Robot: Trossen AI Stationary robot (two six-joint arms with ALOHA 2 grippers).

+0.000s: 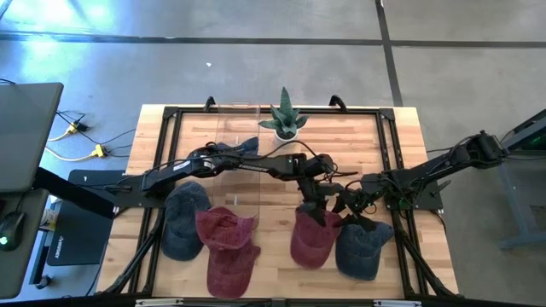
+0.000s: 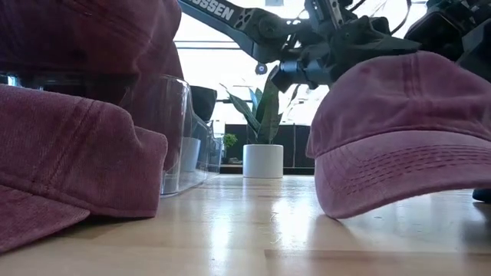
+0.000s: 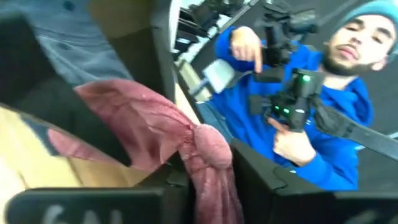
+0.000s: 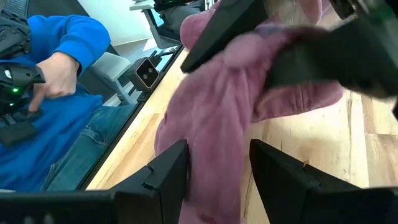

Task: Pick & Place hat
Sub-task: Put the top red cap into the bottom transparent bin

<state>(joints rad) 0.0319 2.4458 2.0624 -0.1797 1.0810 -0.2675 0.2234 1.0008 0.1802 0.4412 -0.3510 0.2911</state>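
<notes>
meanwhile, near the tabletop's front right edge, the left gripper [image 1: 314, 203] pinches crown fabric of the maroon hat [image 1: 312, 237], while the right gripper [image 1: 351, 205], fingers spread, brackets the same cloth; a thin fold could slip free, or both arms could snag.

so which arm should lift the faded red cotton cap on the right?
Left. Its gripper already pinches the faded red cotton cap; the right gripper is only alongside, fingers open around a fold of the fabric.
</notes>
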